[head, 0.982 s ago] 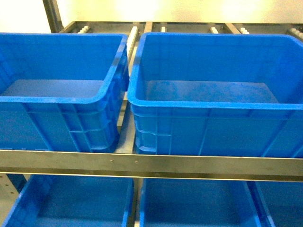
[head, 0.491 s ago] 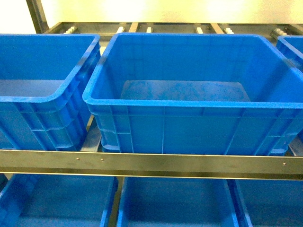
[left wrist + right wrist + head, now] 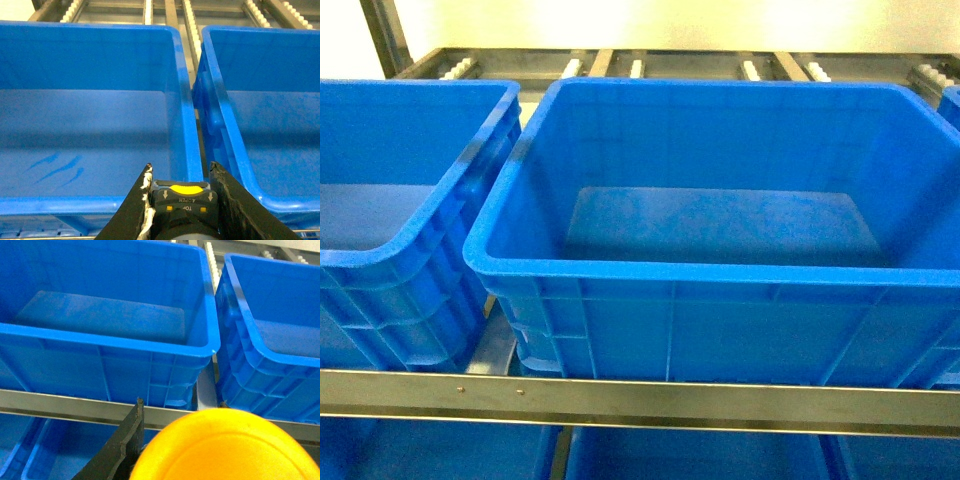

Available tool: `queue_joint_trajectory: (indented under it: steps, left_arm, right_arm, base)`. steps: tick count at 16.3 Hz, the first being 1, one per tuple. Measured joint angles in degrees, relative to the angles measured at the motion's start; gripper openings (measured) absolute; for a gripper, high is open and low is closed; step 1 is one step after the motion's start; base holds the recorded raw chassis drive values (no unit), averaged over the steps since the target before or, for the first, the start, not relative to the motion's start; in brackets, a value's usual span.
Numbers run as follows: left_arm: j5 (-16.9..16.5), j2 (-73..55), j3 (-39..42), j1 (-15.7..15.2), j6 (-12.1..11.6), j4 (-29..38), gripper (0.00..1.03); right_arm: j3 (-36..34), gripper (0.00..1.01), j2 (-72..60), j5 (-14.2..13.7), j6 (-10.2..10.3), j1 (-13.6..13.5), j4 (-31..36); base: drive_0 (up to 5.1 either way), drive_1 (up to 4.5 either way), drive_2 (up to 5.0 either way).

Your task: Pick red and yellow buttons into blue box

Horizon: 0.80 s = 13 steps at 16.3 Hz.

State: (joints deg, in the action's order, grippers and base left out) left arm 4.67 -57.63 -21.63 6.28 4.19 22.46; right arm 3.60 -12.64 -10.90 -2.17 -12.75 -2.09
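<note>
No gripper shows in the head view, where a deep blue box (image 3: 680, 274) fills the middle of the shelf. In the left wrist view my left gripper (image 3: 181, 172) is shut on a black button switch block (image 3: 183, 201) with a yellow insert on top; its cap is hidden. It hangs at the front rim, by the gap between two blue crates. In the right wrist view my right gripper (image 3: 181, 403) is shut on the yellow button (image 3: 225, 447), whose big yellow cap fills the lower frame. It sits in front of the shelf rail, below a blue crate (image 3: 115, 342).
A second blue crate (image 3: 390, 255) stands left of the middle one, and another (image 3: 272, 365) to its right. A grey metal rail (image 3: 640, 400) runs along the shelf front. More blue crates (image 3: 700, 460) sit on the lower shelf. Roller tracks (image 3: 750, 68) lie behind.
The head view has shifted right and closer. The middle crate now looks larger and more centred, and the left crate has slid toward the left edge.
</note>
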Motion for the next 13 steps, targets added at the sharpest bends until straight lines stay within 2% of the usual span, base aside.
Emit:
queue_joint_trajectory:
  steps: [8, 11, 13]
  left_arm:
    - [0.0, 0.11, 0.0, 0.04, 0.0, 0.22, 0.27]
    - [0.0, 0.11, 0.0, 0.04, 0.0, 0.26, 0.27]
    - [0.0, 0.11, 0.0, 0.04, 0.0, 0.26, 0.27]
  right_arm:
    - [-0.04, 0.39, 0.09, 0.15, 0.0, 0.0, 0.15]
    - [0.96, 0.39, -7.69, 1.11, -1.77, -0.9, 7.23]
    - [4.74, 0.39, -15.54, 1.38, -2.34, -2.86, 13.55]
  base:
    - [0.2, 4.56, -4.1]
    - [0.2, 4.56, -4.1]
    - [0.0, 0.0, 0.0]
